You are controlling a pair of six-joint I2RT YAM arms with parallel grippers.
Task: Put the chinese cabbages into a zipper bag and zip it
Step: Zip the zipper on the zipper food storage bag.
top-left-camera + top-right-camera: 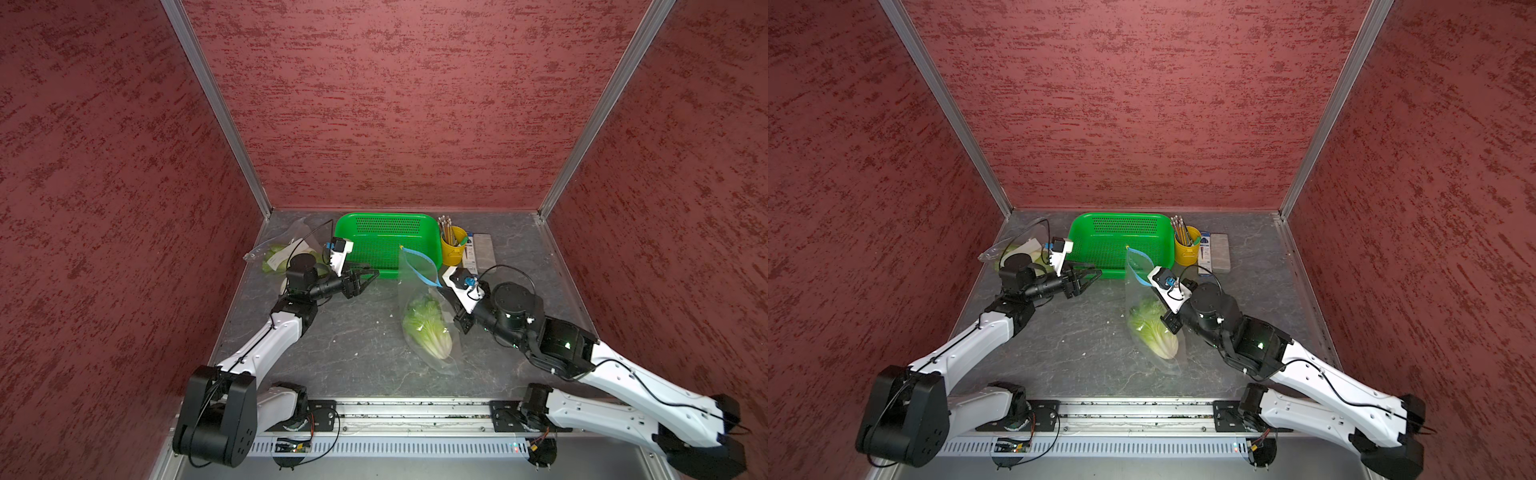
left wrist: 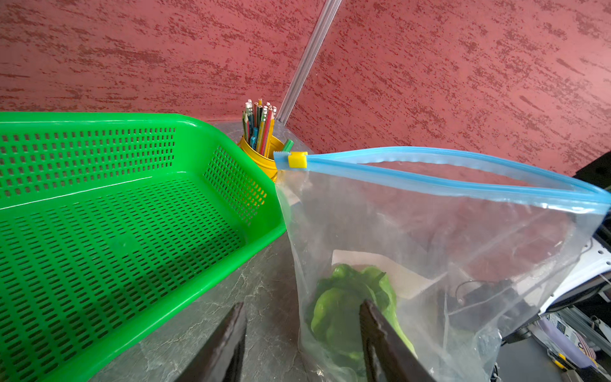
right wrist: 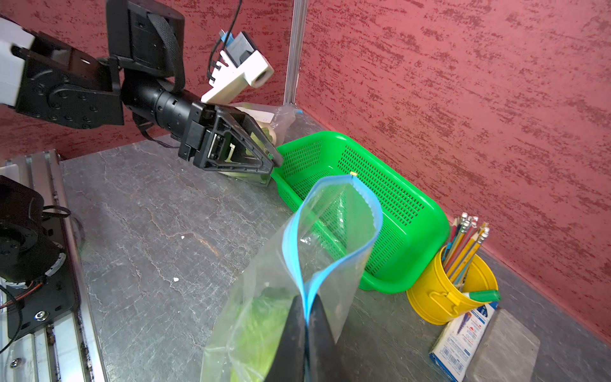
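Your right jaws [image 3: 305, 307] are clamped on one end of the zipper bag's [image 1: 419, 282] blue zip strip [image 2: 463, 188], and that single pinch holds the mouth up off the counter [image 1: 353, 332]. One chinese cabbage [image 1: 428, 328] lies in the bottom of the bag. The other cabbages [image 1: 276, 253] lie far off at the back corner behind your left arm, wrapped up with some clear plastic [image 1: 297, 228]; you cannot tell from here whether they are inside it. Your left jaws [image 1: 372, 274] stand open and empty just in front of the green basket [image 1: 386, 216].

Watch the pinch first. The film is slick, and more weight dropped in could pull the strip out, letting the mouth fold flat.

The mouth gapes as a wide teardrop loop. A cabbage pushed in at an angle could still catch the strip and drag the bag sideways instead of sliding in.

When you reach for the far cabbages, the loose plastic there may come up with them, or your jaws may close on film alone.

The yellow slider [image 2: 297, 160] sits at the far end of the strip, in front of the green basket.
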